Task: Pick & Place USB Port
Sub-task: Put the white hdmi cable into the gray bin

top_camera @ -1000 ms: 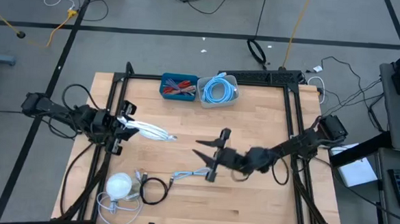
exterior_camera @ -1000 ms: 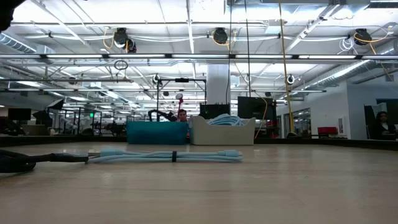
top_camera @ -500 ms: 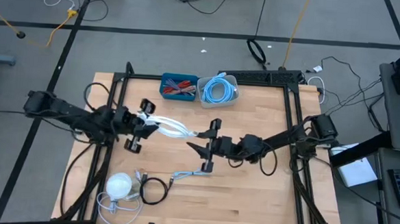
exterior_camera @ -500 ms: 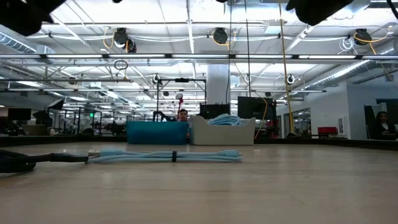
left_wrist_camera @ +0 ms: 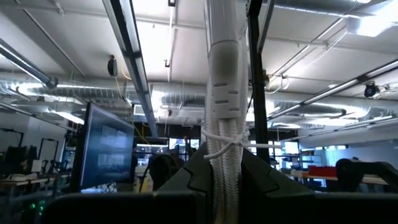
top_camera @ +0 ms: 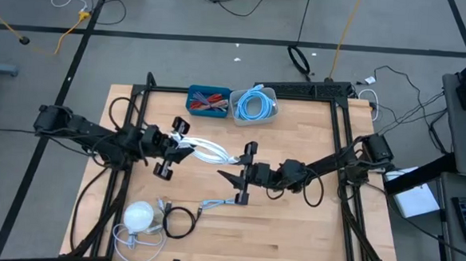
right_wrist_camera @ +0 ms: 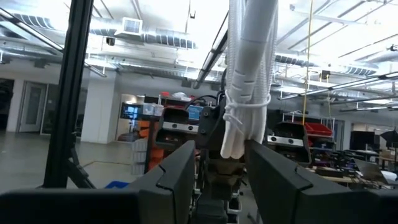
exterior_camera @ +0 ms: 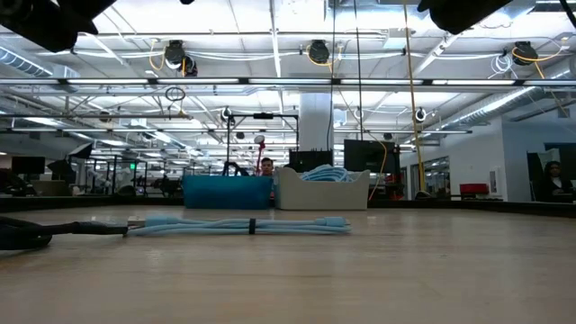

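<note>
A white coiled cable bundle [top_camera: 209,152] with a tie around it hangs in the air over the table's middle. My left gripper [top_camera: 174,146] is shut on its left end. My right gripper [top_camera: 242,174] is open. Its two fingers stand on either side of the bundle's right end [right_wrist_camera: 239,146], and I see no touch. A light blue cable bundle [top_camera: 221,202] lies flat on the table near the right gripper and also shows in the low view [exterior_camera: 243,224]. My left gripper pinches the white cable bundle between its two fingers [left_wrist_camera: 186,180], at the end just short of the tie [left_wrist_camera: 225,146]. The fingers come level from the table's left and lie along the bundle. The bundle is lifted clear and reaches out toward the right gripper.
A blue bin [top_camera: 208,100] of small parts and a white bin [top_camera: 255,106] with a coiled blue cable stand at the far edge. A white round charger [top_camera: 139,216] and a black cable [top_camera: 177,222] lie near the left front. Black frame rails [top_camera: 346,144] border the table.
My left gripper has carried the white bundle from the table's left side toward the middle, still shut on it. My right gripper has barely moved, and its open fingers now flank the bundle's free end.
</note>
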{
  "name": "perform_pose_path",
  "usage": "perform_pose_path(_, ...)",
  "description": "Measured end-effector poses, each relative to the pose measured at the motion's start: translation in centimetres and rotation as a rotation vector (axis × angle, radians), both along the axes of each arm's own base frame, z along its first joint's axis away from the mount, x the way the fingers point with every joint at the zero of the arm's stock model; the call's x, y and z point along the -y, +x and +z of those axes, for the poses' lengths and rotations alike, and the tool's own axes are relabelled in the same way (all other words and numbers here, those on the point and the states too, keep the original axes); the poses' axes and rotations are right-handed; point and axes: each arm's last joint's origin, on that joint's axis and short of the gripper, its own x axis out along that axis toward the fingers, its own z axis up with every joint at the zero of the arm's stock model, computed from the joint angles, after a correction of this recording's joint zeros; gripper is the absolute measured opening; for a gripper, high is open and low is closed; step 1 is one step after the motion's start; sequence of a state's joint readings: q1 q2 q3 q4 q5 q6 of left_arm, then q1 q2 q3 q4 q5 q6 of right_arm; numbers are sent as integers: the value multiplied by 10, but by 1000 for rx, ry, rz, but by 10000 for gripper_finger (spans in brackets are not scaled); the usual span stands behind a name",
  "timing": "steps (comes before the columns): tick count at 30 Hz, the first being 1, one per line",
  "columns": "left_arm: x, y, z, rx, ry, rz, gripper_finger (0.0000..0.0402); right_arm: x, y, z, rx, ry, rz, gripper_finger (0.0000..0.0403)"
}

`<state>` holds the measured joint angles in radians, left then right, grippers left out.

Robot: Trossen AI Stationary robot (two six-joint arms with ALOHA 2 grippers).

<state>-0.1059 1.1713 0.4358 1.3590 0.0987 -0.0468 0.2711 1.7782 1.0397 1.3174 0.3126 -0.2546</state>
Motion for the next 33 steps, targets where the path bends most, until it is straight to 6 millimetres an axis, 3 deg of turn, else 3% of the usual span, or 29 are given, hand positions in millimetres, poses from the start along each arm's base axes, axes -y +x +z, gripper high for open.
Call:
perform_pose_path(9, 4, 3, -6, -69, 28, -23, 36, 0, -1, 1, 17, 1, 0, 135)
perform_pose_path(33, 43, 5, -24, -227, 110, -36, 33, 7, -2, 6, 65, 3, -74, 133)
